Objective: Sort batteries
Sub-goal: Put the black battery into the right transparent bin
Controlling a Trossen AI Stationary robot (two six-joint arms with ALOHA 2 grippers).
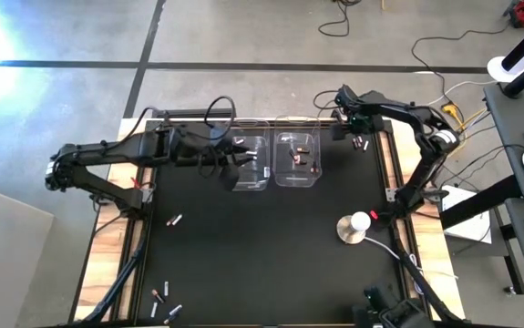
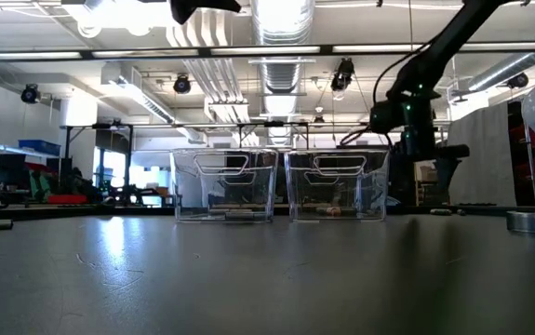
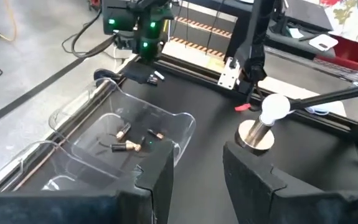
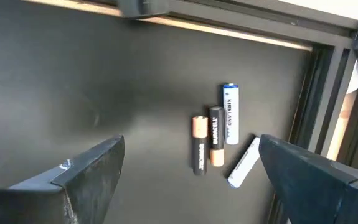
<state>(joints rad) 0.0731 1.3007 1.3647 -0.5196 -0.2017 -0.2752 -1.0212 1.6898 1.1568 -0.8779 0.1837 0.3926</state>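
Black table mat (image 1: 262, 237) carries two clear plastic bins side by side at the far edge: left bin (image 1: 248, 162), right bin (image 1: 299, 159) with four copper-ended batteries (image 3: 129, 146) inside. Left gripper (image 3: 194, 171) hovers over the left bin, fingers partly apart, holding nothing. Right gripper (image 4: 185, 171) hangs wide open and empty above four loose batteries (image 4: 216, 137) in the mat's far right corner; more batteries (image 1: 174, 220) lie near the left edge.

"KIRKLAND" on silvery-white battery (image 4: 230, 114)

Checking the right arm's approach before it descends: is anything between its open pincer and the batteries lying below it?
Nothing visible. The right pincer hangs open over the four batteries, with only bare black mat between.
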